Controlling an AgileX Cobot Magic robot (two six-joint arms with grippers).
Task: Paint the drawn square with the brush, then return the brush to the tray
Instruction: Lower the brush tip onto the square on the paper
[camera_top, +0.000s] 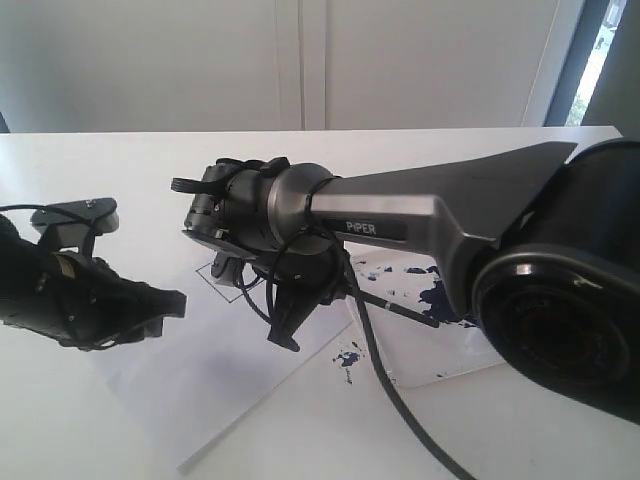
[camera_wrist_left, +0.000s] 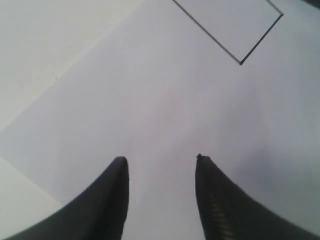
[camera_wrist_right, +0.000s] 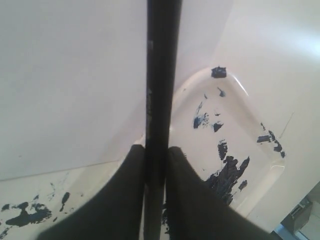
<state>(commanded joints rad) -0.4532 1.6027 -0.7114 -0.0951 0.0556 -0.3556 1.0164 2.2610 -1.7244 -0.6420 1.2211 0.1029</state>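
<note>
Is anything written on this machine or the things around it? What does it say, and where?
"PIPER": white letters on a dark strip along the grey forearm of the right arm.
No other writing shows on the paper, the tray or the brush.

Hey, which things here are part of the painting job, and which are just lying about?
In the job: brush, clamped in the right pincer; drawn square, unpainted where visible; tray; paper sheet.
Lying about: table; paint spatter beside the tray; left pincer, open and empty over the paper.
</note>
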